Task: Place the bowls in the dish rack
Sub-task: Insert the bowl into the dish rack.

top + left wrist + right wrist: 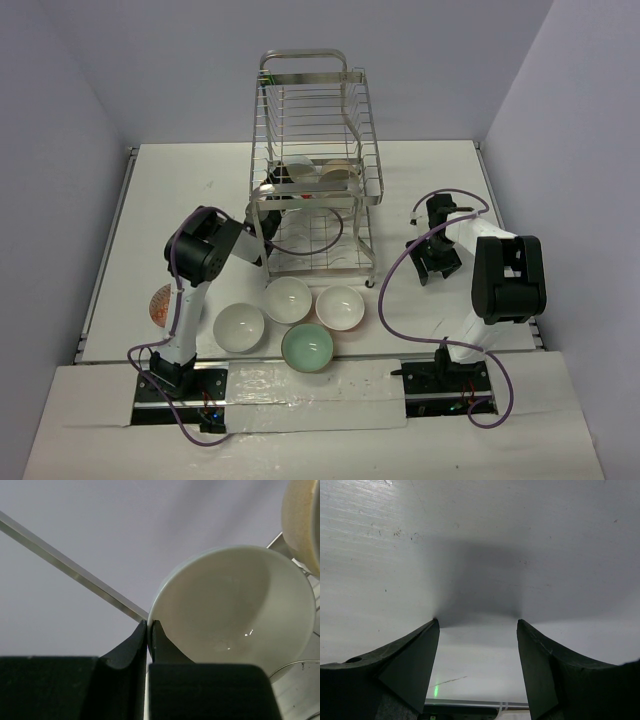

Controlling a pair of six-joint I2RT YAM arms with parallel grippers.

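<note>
At the upper middle of the overhead view stands the dish rack (330,198), a tall wire frame on the white desk (180,190). Up against the rack's left side, the left gripper (150,625) is closed tight on the rim of a white bowl (235,605). That bowl stands on edge with its hollow facing the wrist camera, and a rack wire (75,570) runs slantwise behind it. A beige bowl (302,520) sits just beside it at the upper right of that view. Below the rack, toward the lower middle of the overhead view, three more white bowls (288,300) and a mint green bowl (307,348) rest upright on the desk, close together. An orange-red bowl (158,303) shows partly behind the left arm (190,300) at the left. Right of the rack, the right gripper (477,630) hangs over bare desk, its jaws wide with nothing between them.
</note>
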